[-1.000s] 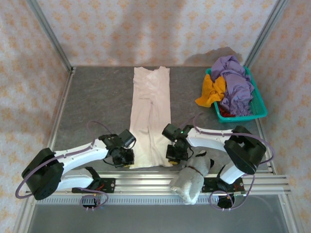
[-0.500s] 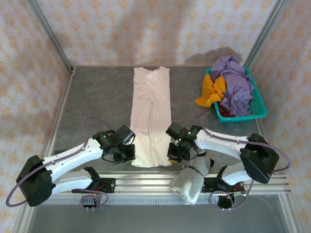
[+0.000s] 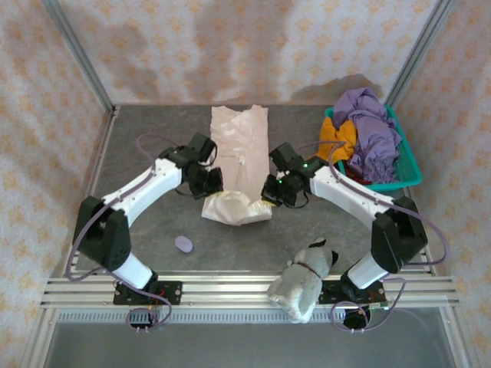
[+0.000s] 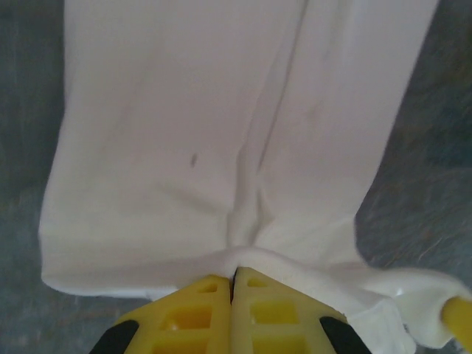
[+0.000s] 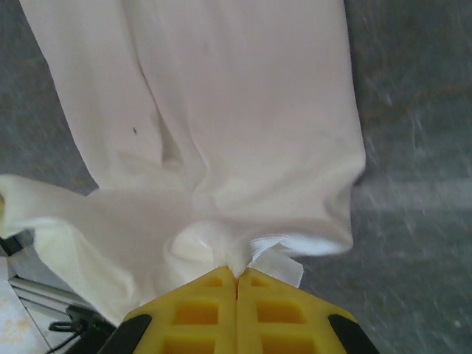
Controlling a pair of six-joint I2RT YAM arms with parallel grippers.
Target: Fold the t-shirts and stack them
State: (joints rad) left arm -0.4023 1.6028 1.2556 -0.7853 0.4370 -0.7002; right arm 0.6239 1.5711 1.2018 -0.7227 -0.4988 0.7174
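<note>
Top external view: my left fingers [image 3: 210,184] and right fingers [image 3: 270,190] each pinch the limp hem of the soft, creased cream-white t-shirt [image 3: 239,146].

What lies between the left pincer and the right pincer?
The cream shirt, its end held by the left pincer and right pincer, as the top view shows.

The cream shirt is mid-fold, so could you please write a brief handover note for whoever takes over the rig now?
Left gripper: shut on the cream shirt at its near hem's left corner.
Right gripper: shut on the hem's right corner.
Shirt lies lengthwise mid-table, near end lifted over itself.
Purple shirt, orange shirt and red shirt: in the basket, far right.
Done: sides folded in. Left: lay this fold down, then fold and stack the rest.
</note>
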